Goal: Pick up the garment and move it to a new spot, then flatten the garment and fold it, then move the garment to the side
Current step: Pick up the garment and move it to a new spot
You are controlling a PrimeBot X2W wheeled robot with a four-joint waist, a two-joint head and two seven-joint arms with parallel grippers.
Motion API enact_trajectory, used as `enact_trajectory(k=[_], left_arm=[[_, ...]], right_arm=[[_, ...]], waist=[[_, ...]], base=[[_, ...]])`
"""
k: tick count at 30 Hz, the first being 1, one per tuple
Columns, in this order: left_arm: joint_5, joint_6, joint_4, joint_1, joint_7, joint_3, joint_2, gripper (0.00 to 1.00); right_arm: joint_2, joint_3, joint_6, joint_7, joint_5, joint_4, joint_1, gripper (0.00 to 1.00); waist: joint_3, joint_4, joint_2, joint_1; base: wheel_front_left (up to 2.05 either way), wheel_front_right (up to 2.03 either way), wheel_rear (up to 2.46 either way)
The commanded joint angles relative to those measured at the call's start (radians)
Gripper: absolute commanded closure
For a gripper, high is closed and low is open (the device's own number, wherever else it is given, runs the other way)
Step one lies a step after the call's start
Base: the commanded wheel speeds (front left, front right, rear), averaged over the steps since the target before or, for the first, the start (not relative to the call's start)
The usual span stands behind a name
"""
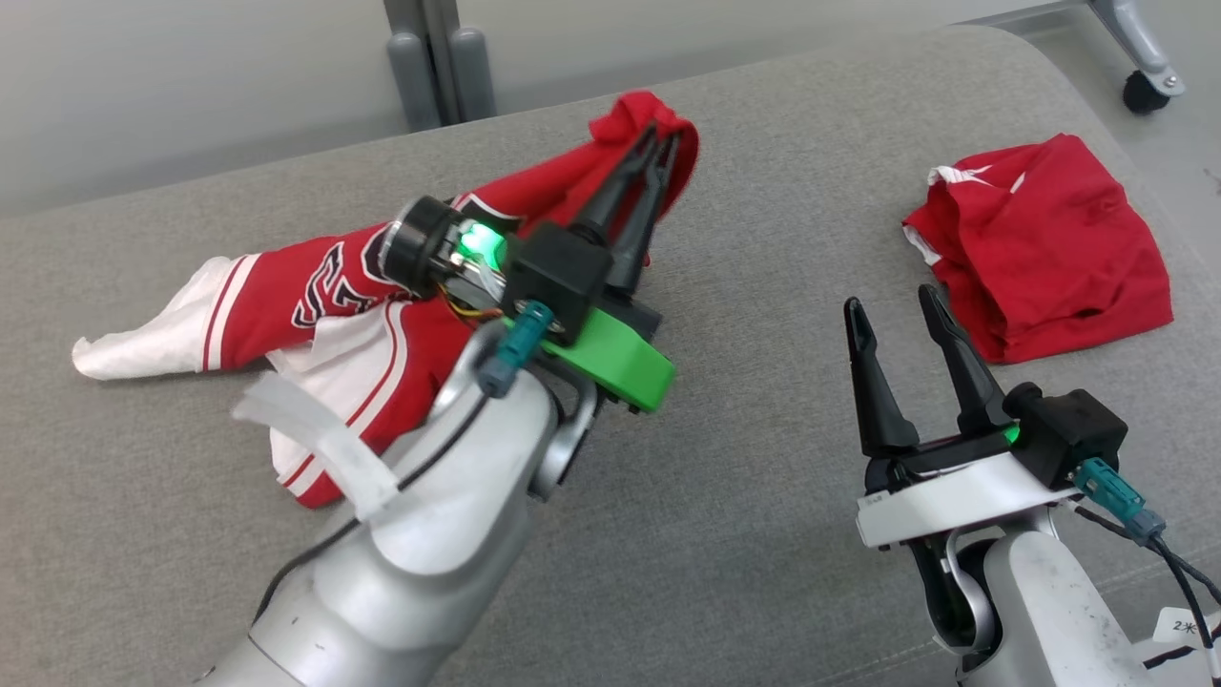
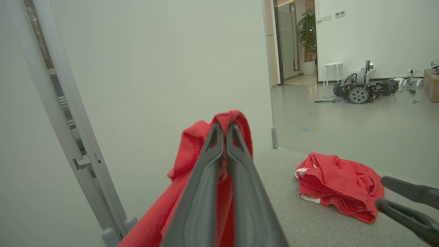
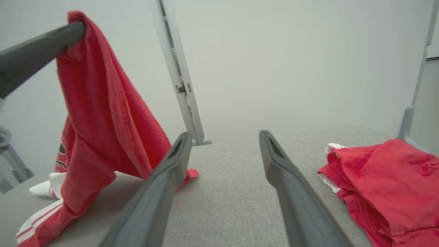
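Pinching garment (image 1: 286, 286) in left gripper (image 1: 665, 135)

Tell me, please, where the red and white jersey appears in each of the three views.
Head view: jersey left of centre, one end lifted toward top centre by the shut left gripper.
Left wrist view: jersey at bottom centre, pinched between the fingers.
Right wrist view: jersey on the left, hanging from the top left corner.
Shared landmark: the crumpled red garment, at the right in every view.
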Motion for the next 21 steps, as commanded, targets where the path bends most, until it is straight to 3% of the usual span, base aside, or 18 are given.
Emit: enact_trajectory(k=[1,5,6,7,8,15,21], left_arm=[[-0.018,0.045,0.002,0.005,-0.006,-0.044,0.005,1.0],[-0.097,0.131,0.0,-0.013,-0.008,-0.204,0.003,1.0],[-0.114,0.135,0.01,-0.02,-0.004,-0.25,0.003,0.59],[-0.127,0.139,0.017,-0.025,-0.002,-0.281,0.004,0.06],[-0.151,0.145,0.025,-0.033,-0.002,-0.31,0.005,0.0],[-0.235,0.154,0.091,-0.053,-0.006,-0.422,0.004,0.0],[-0.26,0.176,0.128,-0.029,-0.009,-0.376,0.004,0.0]], right_arm=[[0.0,0.002,-0.002,-0.003,0.005,-0.001,-0.009,0.0],[-0.001,0.006,-0.002,-0.003,0.014,-0.002,-0.016,0.0],[-0.001,0.005,-0.002,-0.003,0.017,-0.003,-0.015,0.0],[0.0,0.005,-0.002,-0.003,0.019,-0.004,-0.014,0.0],[0.0,0.004,-0.002,-0.003,0.02,-0.004,-0.014,0.0],[0.0,-0.011,-0.002,-0.003,0.016,-0.008,-0.009,0.0],[-0.001,-0.007,-0.002,-0.003,-0.004,-0.009,0.006,0.0]], waist=[[0.005,-0.045,-0.0001,0.0],[0.01,-0.067,-0.0001,0.0],[0.01,-0.069,-0.0001,0.0],[0.011,-0.07,-0.0001,0.0],[0.012,-0.071,-0.0001,0.0],[0.006,-0.031,-0.0001,0.0],[-0.023,0.043,-0.0001,0.0]], base=[[0.0,0.0,0.0],[0.0,0.0,0.0],[0.0,0.0,0.0],[0.0,0.0,0.0],[0.0,0.0,0.0],[0.0,0.0,0.0],[0.0,0.0,0.0]])
